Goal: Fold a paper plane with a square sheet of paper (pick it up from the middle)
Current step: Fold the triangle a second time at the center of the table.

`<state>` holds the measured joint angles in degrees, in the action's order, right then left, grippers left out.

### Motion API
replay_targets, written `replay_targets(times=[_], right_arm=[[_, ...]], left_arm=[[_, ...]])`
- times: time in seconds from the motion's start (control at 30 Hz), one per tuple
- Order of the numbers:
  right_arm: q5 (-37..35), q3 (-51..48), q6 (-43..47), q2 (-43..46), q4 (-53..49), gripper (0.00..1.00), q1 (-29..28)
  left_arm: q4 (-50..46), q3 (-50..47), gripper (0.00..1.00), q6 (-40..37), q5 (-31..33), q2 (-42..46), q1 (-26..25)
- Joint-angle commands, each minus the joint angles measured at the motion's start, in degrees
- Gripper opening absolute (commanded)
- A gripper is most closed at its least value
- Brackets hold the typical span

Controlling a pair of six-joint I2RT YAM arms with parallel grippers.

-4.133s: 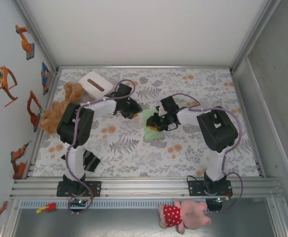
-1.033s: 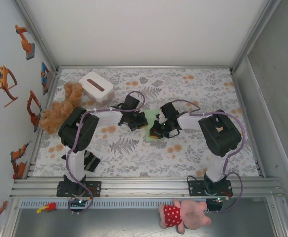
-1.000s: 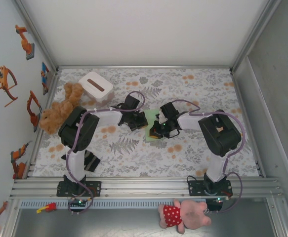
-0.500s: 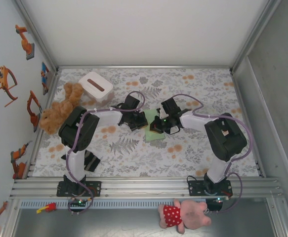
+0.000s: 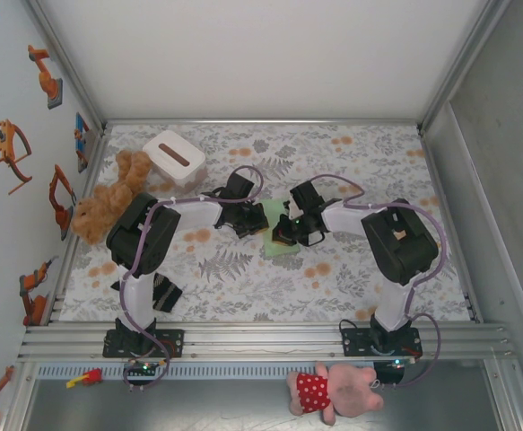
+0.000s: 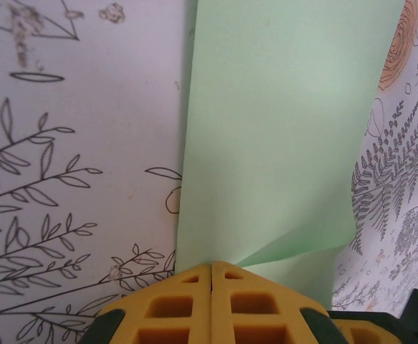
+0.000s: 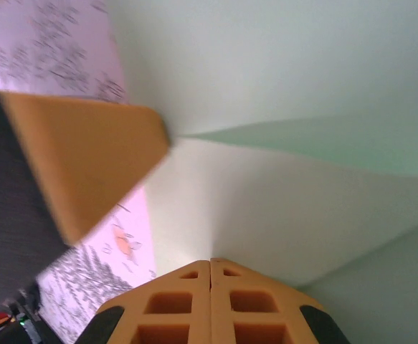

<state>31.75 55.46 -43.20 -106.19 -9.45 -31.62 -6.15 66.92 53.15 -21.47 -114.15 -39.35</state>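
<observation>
The square sheet of paper point(image 5: 284, 250), pale green and folded over on itself, lies on the flowered table mat between the two arms. My left gripper point(image 5: 265, 221) is shut, its tips down at the paper's left edge. In the left wrist view the yellow fingertips point(image 6: 194, 276) meet at the paper's point(image 6: 287, 107) near edge, where a flap lifts. My right gripper point(image 5: 283, 236) is shut over the sheet. In the right wrist view its closed tips point(image 7: 210, 262) press on a folded layer of paper point(image 7: 302, 72), and the left gripper's orange finger point(image 7: 79, 158) touches the crease.
A white box with a dark slot point(image 5: 174, 157) stands at the back left, with a brown teddy bear point(image 5: 108, 202) beside it. A striped dark cloth point(image 5: 163, 292) lies near the left arm's base. A pink plush toy point(image 5: 333, 388) sits below the front rail.
Since four seconds ago the left gripper has moved right to the paper's edge. In the last second the right gripper shifted slightly back over the sheet; the left one stayed put.
</observation>
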Motion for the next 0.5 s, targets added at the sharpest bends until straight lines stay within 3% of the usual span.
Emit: replay_targets(times=[0.0, 0.3, 0.47], right_arm=[[-1.75, -3.66, 1.81, 0.98, -1.20, 0.00, 0.87], [-0.90, -4.98, 2.25, 9.60, -0.30, 0.00, 2.44], [-0.86, -0.58, 2.07, 7.11, -0.12, 0.00, 2.59]], left_arm=[[-6.26, -0.69, 0.00, -0.65, 2.46, -3.19, -0.35], [-6.32, -0.37, 0.00, -1.12, 2.20, -3.12, -0.22], [-6.33, 0.40, 0.00, -1.52, 1.46, -3.10, -0.25]])
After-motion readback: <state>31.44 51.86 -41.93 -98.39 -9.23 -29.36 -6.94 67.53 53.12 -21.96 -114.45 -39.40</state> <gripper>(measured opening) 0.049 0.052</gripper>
